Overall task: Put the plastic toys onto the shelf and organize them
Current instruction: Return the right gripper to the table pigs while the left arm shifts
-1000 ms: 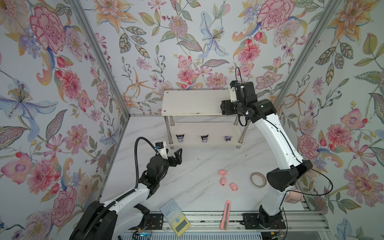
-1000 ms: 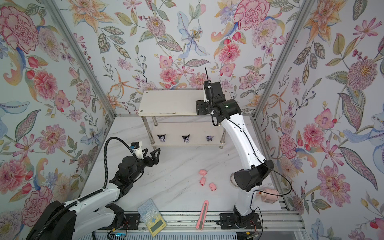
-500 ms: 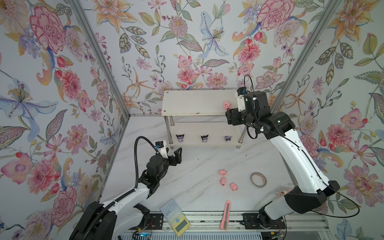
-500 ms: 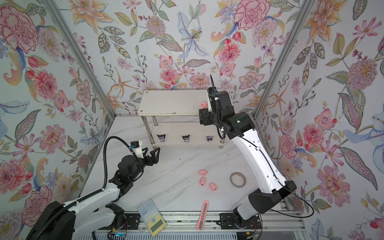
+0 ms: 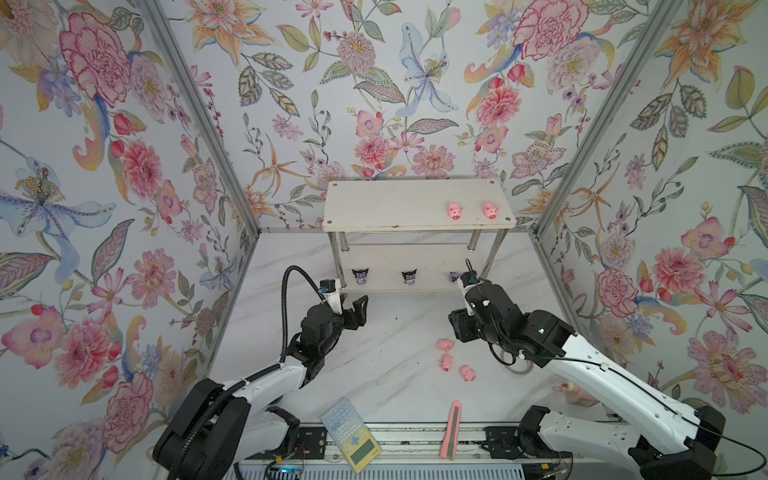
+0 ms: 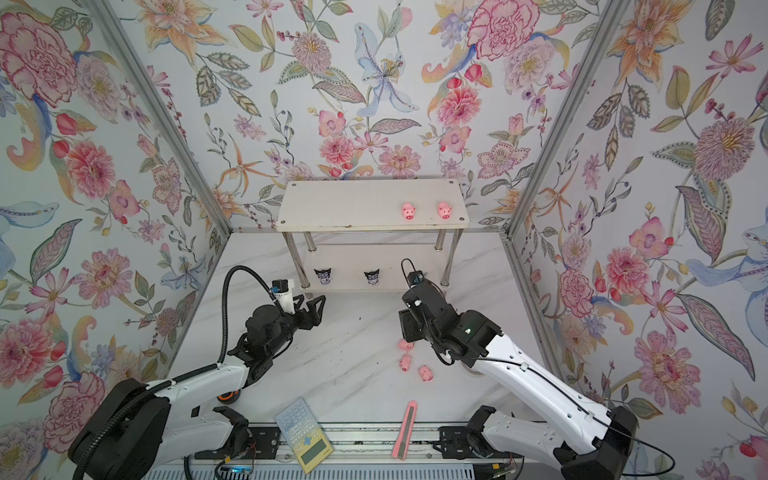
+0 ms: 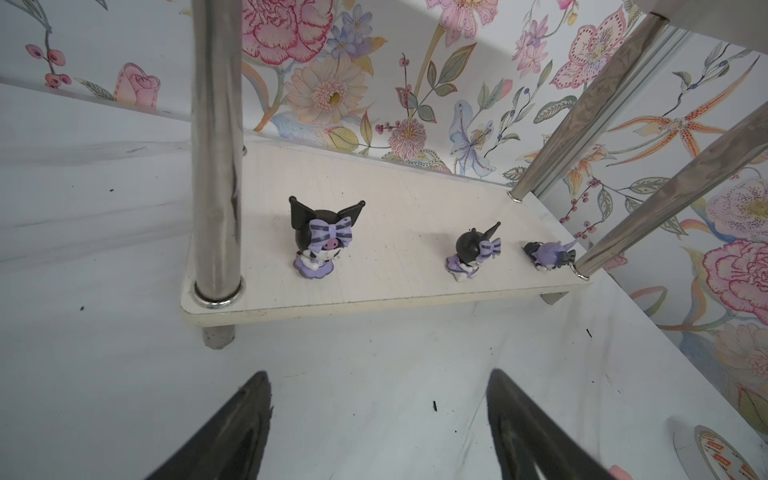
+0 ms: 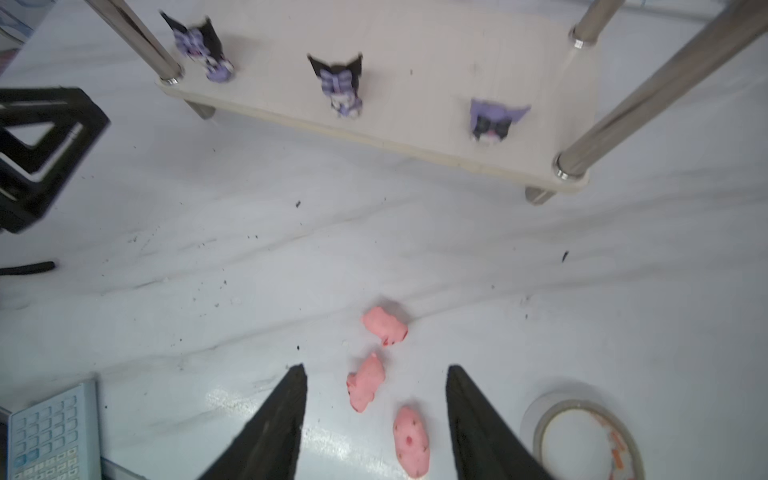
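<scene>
Both claws stand spread and empty. My right gripper [image 8: 375, 370] hangs over three loose pigs [image 5: 445, 362] lying on the table [image 5: 374, 374], right of centre in the lower half of both top views. My left gripper [image 7: 378, 374] faces the shelf [image 5: 395, 203] at its lower board. Two shelved pigs [image 5: 454, 211] sit at the top board's right end, and three figurines [image 7: 322, 237] line the lower board, the rightmost figurine [image 8: 492, 120] apparently tipped over. I judge five of eight toys placed; the loose pigs remain, and perhaps that figurine needs righting.
</scene>
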Controlling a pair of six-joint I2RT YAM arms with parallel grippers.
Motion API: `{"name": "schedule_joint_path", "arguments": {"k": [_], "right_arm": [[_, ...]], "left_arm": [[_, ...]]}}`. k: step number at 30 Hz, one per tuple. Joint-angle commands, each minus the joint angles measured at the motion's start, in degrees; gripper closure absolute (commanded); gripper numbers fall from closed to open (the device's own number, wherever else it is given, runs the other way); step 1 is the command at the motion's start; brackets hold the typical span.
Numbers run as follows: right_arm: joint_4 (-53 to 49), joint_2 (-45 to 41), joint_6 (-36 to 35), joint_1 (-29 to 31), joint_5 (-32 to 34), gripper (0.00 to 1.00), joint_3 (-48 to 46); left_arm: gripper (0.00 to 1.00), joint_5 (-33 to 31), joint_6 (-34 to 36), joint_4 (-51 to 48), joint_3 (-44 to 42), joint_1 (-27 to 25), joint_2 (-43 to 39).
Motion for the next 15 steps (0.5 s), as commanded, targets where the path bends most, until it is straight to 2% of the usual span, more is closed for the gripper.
{"name": "schedule_joint_path", "arguments": {"k": [1,2,4,10,15], "right_arm": [[3.68,-1.3,7.98,0.41,-2.94,0.69,-8.25],[5.05,-1.31,8.5,0.36,-3.94,0.83,-10.55],[7.64,-1.01,9.23,0.34,-4.95,0.94,-14.02],[12.28,1.45,9.36,-0.13,-5.92,0.95,-18.8],[17.23,4.41,9.3,-0.86,-9.73,0.94,-20.92]], "left_arm": [[0.21,3.81,-0.66,6.48,2.8,-0.04,4.32],[0.22,4.74,-1.27,7.98,3.26,-0.05,6.01],[0.24,6.47,-2.26,10.6,4.3,-0.26,9.05],[0.25,6.77,-3.12,14.99,6.92,-2.89,15.09],[0.25,5.93,-3.1,15.42,8.48,-4.79,17.24]]}}
